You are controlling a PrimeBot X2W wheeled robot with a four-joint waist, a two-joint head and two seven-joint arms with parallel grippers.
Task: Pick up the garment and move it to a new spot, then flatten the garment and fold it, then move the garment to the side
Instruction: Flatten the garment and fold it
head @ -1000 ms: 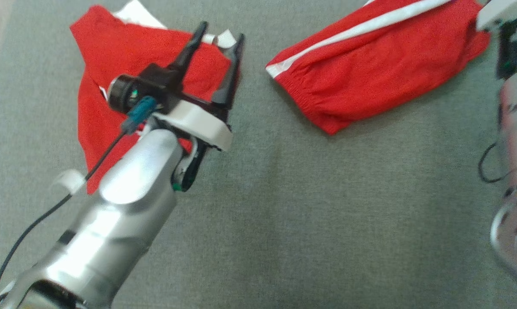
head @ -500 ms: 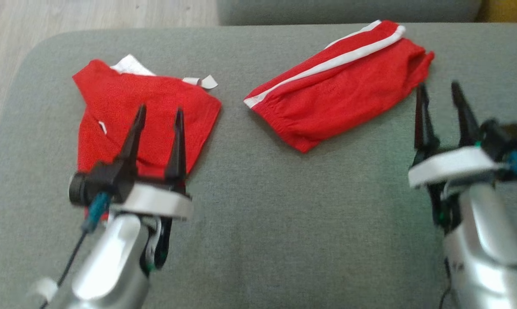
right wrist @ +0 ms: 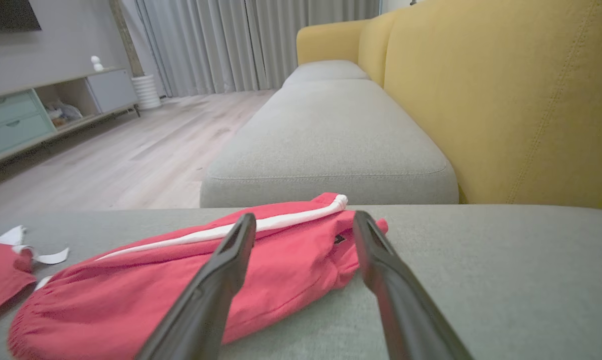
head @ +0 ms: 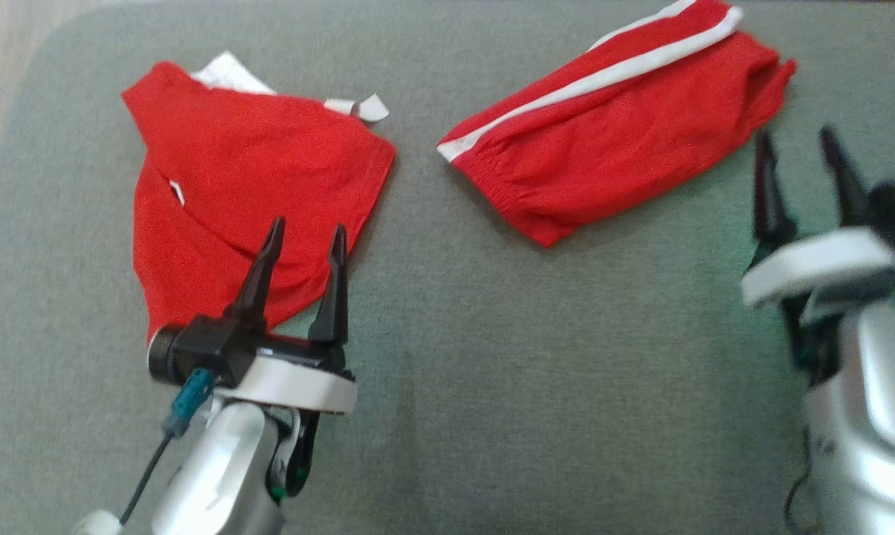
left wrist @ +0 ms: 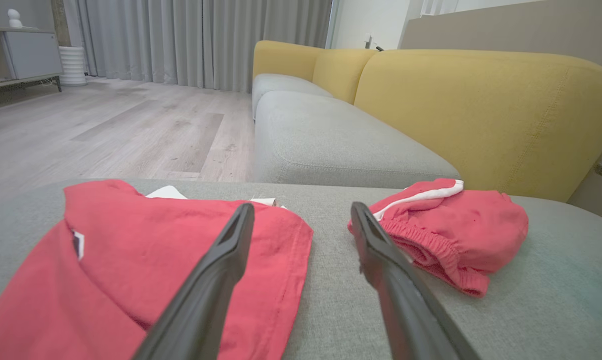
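Since two red garments lie on the cushion and neither is held, a grasp could land on the wrong one; I cannot tell which one the task means. The striped shorts (head: 611, 141) are soft knit, bunched into a long, puffy roll, with a gathered elastic waistband and a white side stripe. Left of the shorts and well apart lies the flat red garment (head: 247, 193), thin cloth in loose layers with a slanted fold and white tabs (head: 358, 108) at its far edge.

The left gripper (head: 307, 227) hangs over that garment's near edge, its fingers spread wide and empty. The right gripper (head: 795, 136) is just right of the shorts, equally wide and empty.

A shallow pinch would likely lift only the top layer and spill the fold. A deep one could snag the grey cushion (head: 492, 357), whose weave looks coarse. The slack shorts may sag and unroll if lifted by one end. Beyond the shorts rises the yellow backrest (left wrist: 481, 110).
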